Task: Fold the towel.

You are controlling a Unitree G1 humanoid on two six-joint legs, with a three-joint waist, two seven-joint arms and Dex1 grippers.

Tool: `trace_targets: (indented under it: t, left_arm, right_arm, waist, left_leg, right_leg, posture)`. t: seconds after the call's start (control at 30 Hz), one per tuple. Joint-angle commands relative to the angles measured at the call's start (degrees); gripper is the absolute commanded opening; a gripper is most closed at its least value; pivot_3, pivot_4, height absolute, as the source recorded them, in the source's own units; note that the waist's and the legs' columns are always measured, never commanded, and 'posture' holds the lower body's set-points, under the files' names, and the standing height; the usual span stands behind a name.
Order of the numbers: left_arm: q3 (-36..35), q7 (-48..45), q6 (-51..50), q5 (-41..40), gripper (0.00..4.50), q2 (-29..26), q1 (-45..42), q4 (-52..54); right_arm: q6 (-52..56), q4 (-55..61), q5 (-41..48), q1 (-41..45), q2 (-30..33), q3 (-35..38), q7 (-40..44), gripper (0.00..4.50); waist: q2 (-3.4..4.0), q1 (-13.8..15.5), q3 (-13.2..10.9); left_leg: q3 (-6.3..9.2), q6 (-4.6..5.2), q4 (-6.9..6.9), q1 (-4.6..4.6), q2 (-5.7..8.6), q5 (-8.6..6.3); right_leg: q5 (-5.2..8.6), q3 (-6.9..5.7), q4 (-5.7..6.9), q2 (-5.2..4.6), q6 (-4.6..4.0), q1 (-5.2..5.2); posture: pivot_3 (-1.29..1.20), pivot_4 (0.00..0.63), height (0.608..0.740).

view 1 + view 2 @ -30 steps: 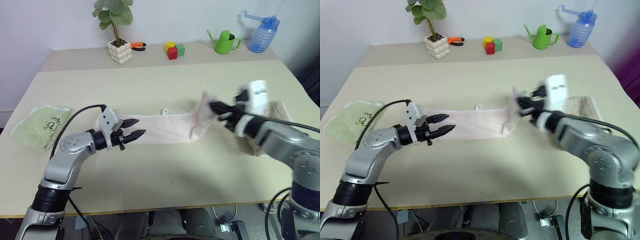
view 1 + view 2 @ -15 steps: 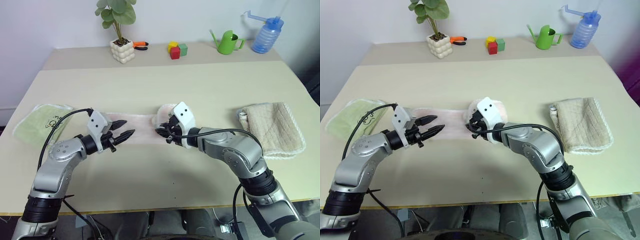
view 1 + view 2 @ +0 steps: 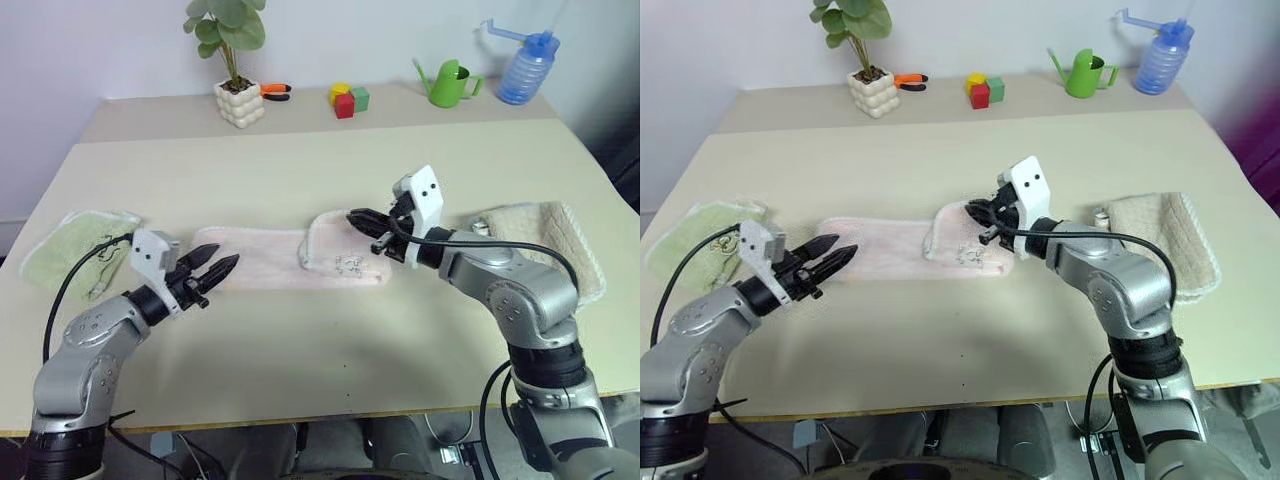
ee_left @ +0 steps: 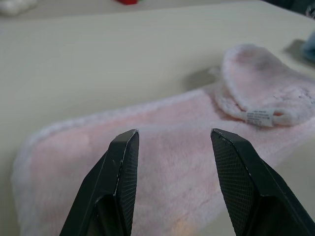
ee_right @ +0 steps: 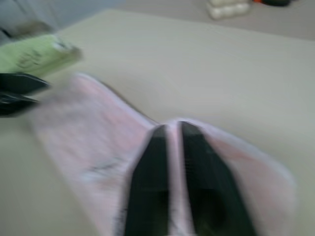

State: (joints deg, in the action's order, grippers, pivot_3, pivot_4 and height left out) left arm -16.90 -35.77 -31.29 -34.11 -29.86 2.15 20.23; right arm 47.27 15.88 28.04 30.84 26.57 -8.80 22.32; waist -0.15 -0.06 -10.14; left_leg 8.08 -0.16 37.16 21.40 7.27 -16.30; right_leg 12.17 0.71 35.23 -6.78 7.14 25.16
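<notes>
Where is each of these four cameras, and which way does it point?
Left eye and right eye views: on the head, looking forward and down at the table; both arms show, and the pink towel.
Left wrist view: on the left arm, looking along the open left gripper at the towel.
Right wrist view: on the right arm, looking along the shut right gripper over the towel.
All four share the towel.

Table (image 3: 330, 330): pale beige top, a seam across the back.
Middle: pink towel (image 3: 260, 257), right end folded over (logo up).
Left edge: green towel (image 3: 70, 250).
Right: beige towel (image 3: 555, 240).
Back: potted plant (image 3: 238, 62), blocks (image 3: 348, 100), green watering can (image 3: 450, 84), blue bottle (image 3: 524, 68).
</notes>
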Motion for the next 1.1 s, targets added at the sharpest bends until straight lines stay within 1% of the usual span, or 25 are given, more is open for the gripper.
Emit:
trace_targets:
  t: [0.03, 0.13, 0.2, 0.27, 0.33, 0.4, 0.43, 0.5, 0.57, 0.6, 0.67, 0.73, 0.77, 0.9, 1.1]
  left_arm:
    - [-1.93, 1.69, -1.49, -2.34, 2.32, 0.87, 2.76, 2.95]
    - [-3.49, 3.35, -2.59, -4.53, 2.32, 2.57, 6.09, 3.92]
    - [-4.36, 4.28, -3.18, -5.71, 2.32, 3.31, 8.20, 4.99]
    - [-5.54, 5.59, -3.93, -7.18, 2.32, 4.27, 10.54, 6.38]
    - [-6.81, 6.60, -4.59, -9.10, 2.32, 5.25, 12.85, 7.70]
    - [-9.02, 8.72, -6.23, -13.90, 2.32, 7.65, 15.63, 9.06]
    - [-10.02, 10.31, -7.21, -16.83, 2.58, 9.27, 16.90, 9.42]
    - [-11.47, 13.17, -8.29, -21.69, 3.20, 12.08, 18.71, 9.92]
    - [-12.65, 17.00, -8.87, -25.25, 4.21, 14.15, 19.33, 10.04]
    - [-13.10, 19.01, -8.97, -26.59, 4.50, 14.85, 19.19, 9.85]
    - [-13.43, 22.62, -9.73, -28.86, 4.50, 15.20, 18.27, 8.95]
    - [-12.48, 26.49, -11.42, -28.43, 4.50, 14.17, 16.01, 7.15]
    - [-12.21, 28.07, -11.71, -28.00, 4.50, 13.84, 14.90, 6.42]
    - [-14.07, 36.99, -13.07, -33.20, 4.50, 14.92, 8.25, 1.06]
    - [-11.93, 40.50, -16.03, -35.91, 4.50, 12.64, -1.09, -4.81]
  right_arm:
    - [-9.09, -5.45, -9.47, 0.97, -0.95, -8.22, 2.43, 0.04]
    - [-14.17, -12.20, -12.93, -0.56, -4.41, -10.16, 2.86, 0.04]
    - [-16.51, -14.41, -15.27, -1.94, -4.84, -11.53, 3.94, 0.04]
    - [-18.66, -14.19, -16.97, -3.36, -4.68, -12.38, 5.15, 0.04]
    - [-20.09, -12.60, -17.08, -4.27, -5.20, -11.23, 5.68, 0.04]
    - [-19.47, -9.81, -13.57, -4.40, -6.60, -7.31, 6.57, 0.04]
    - [-19.42, -8.57, -13.07, -4.14, -6.18, -6.45, 7.74, 0.27]
    - [-21.04, -6.79, -15.04, -3.45, -3.89, -7.15, 10.40, 0.91]
    - [-22.24, -5.08, -15.76, -2.93, -2.49, -7.23, 12.44, 1.87]
    - [-22.44, -4.27, -15.63, -2.64, -2.16, -6.89, 13.06, 2.38]
    - [-22.18, -2.88, -15.29, -2.15, -1.73, -6.36, 14.24, 3.45]
    - [-22.15, -2.11, -15.16, -1.59, -1.90, -5.70, 14.77, 4.42]
    - [-22.18, -1.87, -15.20, -1.47, -2.06, -5.48, 14.83, 4.42]
    - [-23.00, -0.83, -15.48, -1.53, -2.61, -5.10, 15.28, 4.42]
    - [-23.19, 2.33, -15.92, -2.63, -3.58, -5.54, 14.95, 4.42]
  waist:
    - [-0.01, -0.42, 0.01]
    - [-0.03, -0.59, 0.01]
    - [-0.07, -0.50, 0.03]
    - [-0.08, -0.45, 0.04]
    - [-0.15, -0.53, 0.08]
    - [-0.15, -0.53, 0.08]
    - [-0.14, -0.55, 0.08]
    - [-0.15, -0.51, 0.08]
    - [-0.17, -0.39, 0.09]
    - [-0.19, -0.35, 0.10]
    - [-0.19, -0.36, 0.10]
    - [-0.20, -0.25, 0.11]
    - [-0.21, -0.15, 0.12]
    - [-0.22, 0.66, 0.15]
    - [-0.22, 0.83, 0.16]
  left_leg:
    - [0.00, -0.10, -0.01, 0.00, 0.00, 0.06]
    - [-0.01, -0.19, -0.01, 0.04, 0.00, 0.10]
    - [-0.04, -0.19, 0.00, 0.04, 0.00, 0.10]
    - [-0.03, -0.20, 0.01, 0.04, 0.01, 0.10]
    - [-0.05, -0.13, 0.01, 0.02, 0.01, 0.06]
    - [-0.04, 0.02, 0.01, 0.01, -0.02, -0.04]
    - [-0.05, 0.02, 0.00, 0.01, -0.02, -0.06]
    - [-0.05, 0.04, 0.00, 0.02, -0.02, -0.07]
    - [-0.05, 0.05, 0.02, 0.01, -0.02, -0.08]
    - [-0.04, 0.06, 0.02, 0.01, -0.02, -0.08]
    - [-0.04, 0.05, 0.01, 0.00, -0.05, -0.08]
    - [-0.04, 0.04, 0.02, 0.00, -0.07, -0.07]
    - [-0.04, 0.04, 0.03, 0.00, -0.07, -0.07]
    - [-0.04, 0.00, 0.05, -0.05, -0.07, -0.05]
    - [-0.04, -0.24, 0.05, -0.05, -0.07, 0.09]
  right_leg:
    - [0.00, 0.00, 0.01, 0.00, 0.00, 0.01]
    - [0.00, 0.03, -0.01, 0.00, 0.00, 0.04]
    - [0.00, 0.06, -0.01, 0.00, 0.00, 0.04]
    - [0.00, 0.07, -0.02, 0.00, 0.00, 0.03]
    - [-0.01, 0.09, -0.03, 0.00, 0.00, 0.02]
    - [-0.01, 0.09, -0.02, 0.03, 0.00, 0.02]
    - [0.00, 0.09, -0.02, 0.03, -0.01, 0.02]
    - [0.00, 0.11, -0.02, 0.03, 0.00, 0.03]
    - [0.00, 0.10, -0.03, 0.03, 0.00, 0.02]
    - [0.00, 0.10, -0.03, 0.04, 0.00, 0.00]
    - [0.00, 0.09, -0.03, 0.05, -0.01, -0.01]
    - [0.00, 0.09, -0.03, 0.07, -0.01, -0.02]
    - [0.00, 0.09, -0.03, 0.08, -0.01, -0.03]
    - [-0.01, 0.10, -0.02, 0.10, -0.03, -0.06]
    - [-0.03, 0.10, 0.02, 0.13, -0.05, -0.05]
  posture:
    - [0.00, 0.150, 0.733]
    - [0.00, 0.150, 0.733]
    - [0.00, 0.150, 0.733]
    - [0.00, 0.150, 0.733]
    - [0.00, 0.150, 0.733]
    - [0.00, 0.150, 0.733]
    - [0.00, 0.150, 0.733]
    - [0.00, 0.150, 0.733]
    - [0.00, 0.150, 0.733]
    - [0.00, 0.150, 0.733]
    - [0.00, 0.150, 0.733]
    - [0.00, 0.150, 0.733]
    - [0.00, 0.150, 0.733]
    - [0.00, 0.150, 0.733]
    - [0.00, 0.150, 0.733]
